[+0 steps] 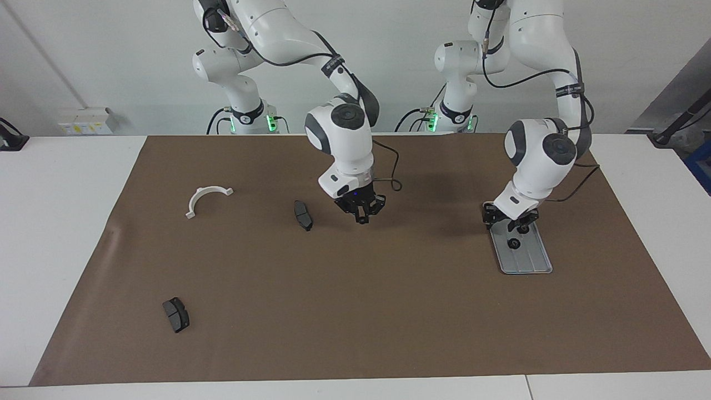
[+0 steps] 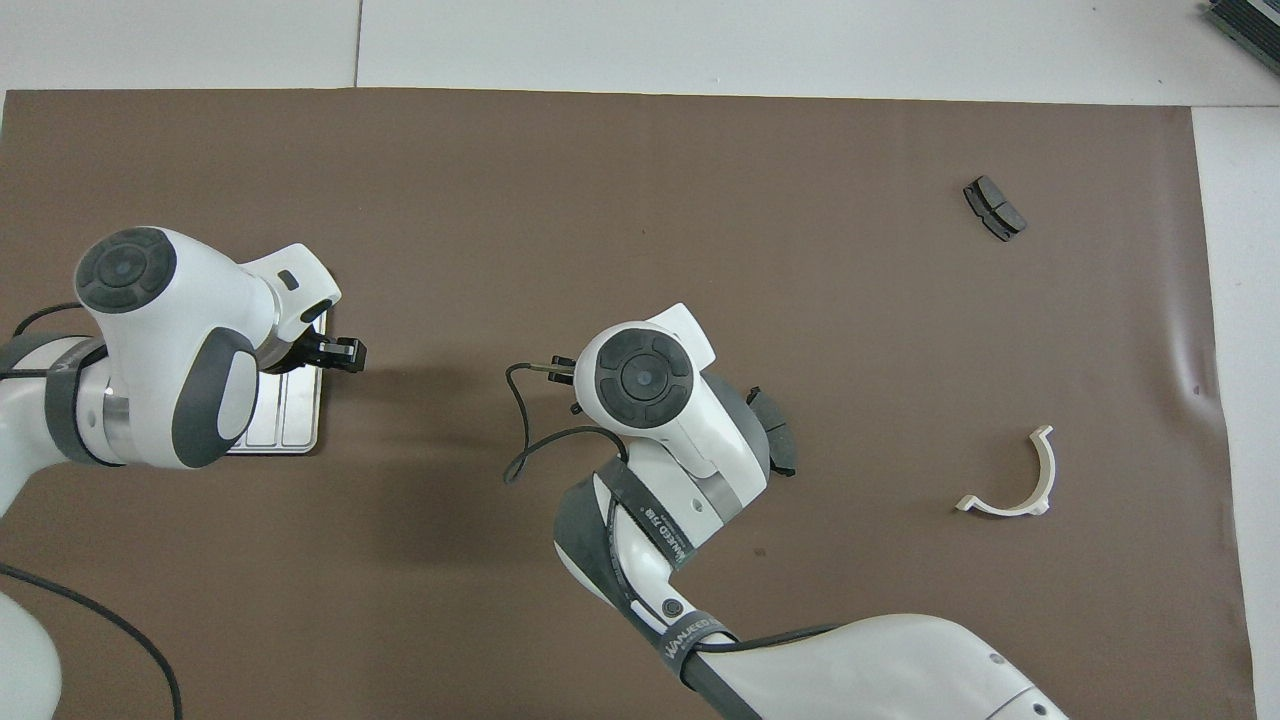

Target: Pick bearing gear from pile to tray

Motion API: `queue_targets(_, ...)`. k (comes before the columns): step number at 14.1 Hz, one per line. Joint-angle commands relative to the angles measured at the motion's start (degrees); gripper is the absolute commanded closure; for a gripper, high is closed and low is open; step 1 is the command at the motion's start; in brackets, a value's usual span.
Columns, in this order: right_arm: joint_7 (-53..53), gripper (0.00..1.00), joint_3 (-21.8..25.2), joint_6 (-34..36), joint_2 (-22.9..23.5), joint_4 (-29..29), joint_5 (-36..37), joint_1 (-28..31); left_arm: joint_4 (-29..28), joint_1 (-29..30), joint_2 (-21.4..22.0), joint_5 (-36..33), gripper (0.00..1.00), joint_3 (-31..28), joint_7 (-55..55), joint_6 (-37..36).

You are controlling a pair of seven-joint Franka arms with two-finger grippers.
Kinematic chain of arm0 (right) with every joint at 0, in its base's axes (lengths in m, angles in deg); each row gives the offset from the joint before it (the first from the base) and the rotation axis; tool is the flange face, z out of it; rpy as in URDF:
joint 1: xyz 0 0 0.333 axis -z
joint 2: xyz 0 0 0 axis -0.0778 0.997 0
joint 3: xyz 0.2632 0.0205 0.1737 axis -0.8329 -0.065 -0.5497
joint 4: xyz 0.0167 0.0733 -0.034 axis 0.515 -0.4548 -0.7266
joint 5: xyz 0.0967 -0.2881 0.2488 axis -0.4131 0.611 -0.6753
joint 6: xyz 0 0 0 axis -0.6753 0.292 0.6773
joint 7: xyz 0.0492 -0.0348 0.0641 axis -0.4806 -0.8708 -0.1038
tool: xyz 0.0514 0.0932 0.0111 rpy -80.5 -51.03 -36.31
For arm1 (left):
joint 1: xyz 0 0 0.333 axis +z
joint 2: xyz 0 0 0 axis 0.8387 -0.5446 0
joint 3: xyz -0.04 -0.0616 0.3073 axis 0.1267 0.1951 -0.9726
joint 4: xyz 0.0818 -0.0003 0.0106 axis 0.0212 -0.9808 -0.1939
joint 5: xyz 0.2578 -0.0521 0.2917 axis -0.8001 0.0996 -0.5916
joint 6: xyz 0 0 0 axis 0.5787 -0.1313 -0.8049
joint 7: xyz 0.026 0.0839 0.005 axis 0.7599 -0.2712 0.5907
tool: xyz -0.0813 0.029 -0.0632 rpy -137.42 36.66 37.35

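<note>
The silver tray (image 1: 527, 261) lies toward the left arm's end of the table, and one black bearing gear (image 1: 514, 243) rests on it. My left gripper (image 1: 505, 219) hangs open, low by the middle of the tray's inner edge. A second small dark piece shows just beneath it, and I cannot make out what it is. In the overhead view the left arm covers most of the tray (image 2: 295, 425). My right gripper (image 1: 362, 218) is shut, raised over the middle of the mat beside a dark pad (image 1: 303, 215). Nothing shows between its tips.
A white arc bracket (image 1: 206, 198) and a second dark pad (image 1: 176, 314) lie toward the right arm's end of the brown mat (image 1: 389, 311). In the overhead view the bracket (image 2: 1010, 480) and the farther pad (image 2: 995, 208) are both uncovered.
</note>
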Motion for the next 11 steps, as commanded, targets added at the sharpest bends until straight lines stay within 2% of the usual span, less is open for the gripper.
queue_targets(1,-1.97,1.00,0.23,-1.19,1.76,0.89,1.52,-0.57,-0.72,-4.37,0.99,-0.40,0.37,-0.74,7.25,0.77)
queue_targets(4,-2.32,1.00,0.23,-3.03,2.47,0.10,1.70,-0.75,-0.72,-8.33,0.90,-0.31,0.37,-0.74,12.89,1.83)
queue_targets(5,-2.32,0.92,0.14,-3.12,2.56,0.01,1.70,-0.83,-0.72,-9.56,0.90,-0.31,0.37,-0.74,14.73,2.79)
queue_targets(6,-2.32,0.54,0.14,-3.12,2.56,0.01,1.70,-0.83,-0.54,-10.79,0.64,-0.31,0.37,-0.74,16.05,3.41)
queue_targets(7,-2.32,0.06,0.23,-3.12,2.56,0.01,1.70,-0.83,0.07,-11.85,0.29,-0.31,0.37,-0.74,17.02,3.41)
queue_targets(8,-2.41,0.00,0.23,-3.03,2.56,0.01,1.70,-0.83,1.29,-12.82,-0.15,-0.31,0.37,-0.74,18.25,3.06)
queue_targets(11,-2.41,0.00,0.32,-2.33,2.30,0.28,2.31,-0.75,4.63,-16.07,-2.95,-0.22,0.37,-0.74,23.61,3.24)
